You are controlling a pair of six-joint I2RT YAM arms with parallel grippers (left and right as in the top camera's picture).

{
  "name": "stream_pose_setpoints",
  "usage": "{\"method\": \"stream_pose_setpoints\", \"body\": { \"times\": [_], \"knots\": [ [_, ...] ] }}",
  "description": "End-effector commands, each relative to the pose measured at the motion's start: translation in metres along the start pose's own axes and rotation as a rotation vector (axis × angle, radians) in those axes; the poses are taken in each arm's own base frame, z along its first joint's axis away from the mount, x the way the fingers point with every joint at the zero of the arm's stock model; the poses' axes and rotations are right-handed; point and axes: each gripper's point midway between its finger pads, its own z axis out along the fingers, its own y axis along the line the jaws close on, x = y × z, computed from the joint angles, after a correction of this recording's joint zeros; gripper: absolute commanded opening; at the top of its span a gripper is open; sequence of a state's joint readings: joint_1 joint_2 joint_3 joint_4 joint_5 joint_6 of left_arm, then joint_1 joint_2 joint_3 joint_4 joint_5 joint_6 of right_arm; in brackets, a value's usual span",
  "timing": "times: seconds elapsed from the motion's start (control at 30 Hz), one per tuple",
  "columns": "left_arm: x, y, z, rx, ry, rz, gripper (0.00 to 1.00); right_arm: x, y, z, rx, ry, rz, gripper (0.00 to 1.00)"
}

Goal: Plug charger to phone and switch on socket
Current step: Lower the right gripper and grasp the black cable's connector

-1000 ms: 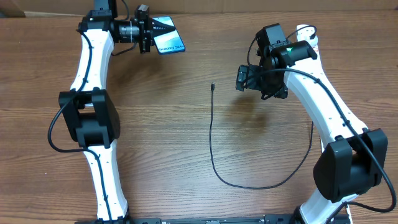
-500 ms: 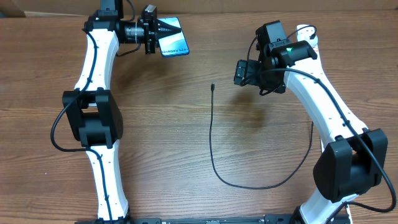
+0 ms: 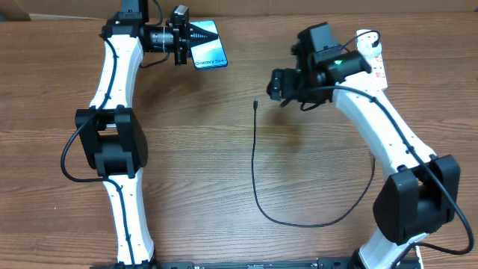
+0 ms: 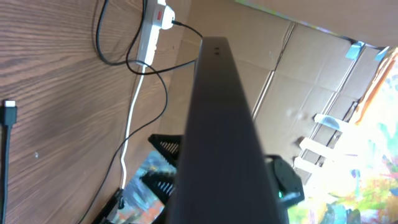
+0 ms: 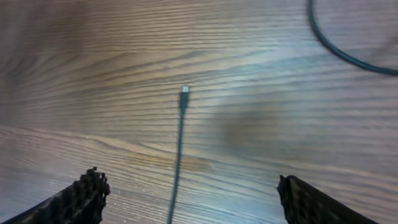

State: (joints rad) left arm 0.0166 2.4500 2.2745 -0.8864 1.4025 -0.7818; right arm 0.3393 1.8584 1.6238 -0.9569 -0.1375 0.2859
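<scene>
Right gripper (image 5: 199, 196) wide above charger tip (image 5: 184, 91), open tabletop (image 5: 280, 68) all around.

Dark phone (image 4: 217, 124) edge, socket (image 4: 151, 34) beyond

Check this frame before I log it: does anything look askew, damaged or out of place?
Nothing damaged or spilled. The phone is clamped in the jaws of the left gripper, not lying free, and the charger lies unplugged, its tip apart from the phone.
</scene>
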Motion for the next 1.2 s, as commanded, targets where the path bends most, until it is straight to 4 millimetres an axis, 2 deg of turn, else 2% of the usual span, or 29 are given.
{"method": "stream_pose_setpoints", "body": {
  "times": [0.0,0.17,0.3,0.5,0.67,0.87,1.17],
  "knots": [
    [0.005,-0.026,-0.019,0.036,-0.013,0.063,0.04,-0.003,0.015,0.005,0.047,-0.033,-0.074,0.84],
    [0.003,-0.028,-0.027,0.050,-0.018,0.029,0.04,0.005,0.021,0.032,0.086,-0.007,-0.067,0.76],
    [0.005,-0.030,-0.030,0.065,-0.010,0.030,0.04,0.008,0.023,0.053,0.105,0.008,-0.072,0.61],
    [0.005,-0.030,-0.031,0.066,-0.010,0.030,0.04,0.003,0.024,0.080,0.143,0.034,-0.080,0.56],
    [0.005,-0.030,-0.031,0.065,-0.010,0.030,0.04,-0.007,0.028,0.095,0.186,0.025,-0.132,0.56],
    [0.004,-0.029,-0.031,0.064,-0.012,0.031,0.04,0.001,0.020,0.117,0.212,0.059,-0.133,0.53],
    [0.003,-0.028,-0.031,0.057,-0.019,0.035,0.04,0.001,0.029,0.128,0.159,0.063,-0.130,0.45]
  ]
}}
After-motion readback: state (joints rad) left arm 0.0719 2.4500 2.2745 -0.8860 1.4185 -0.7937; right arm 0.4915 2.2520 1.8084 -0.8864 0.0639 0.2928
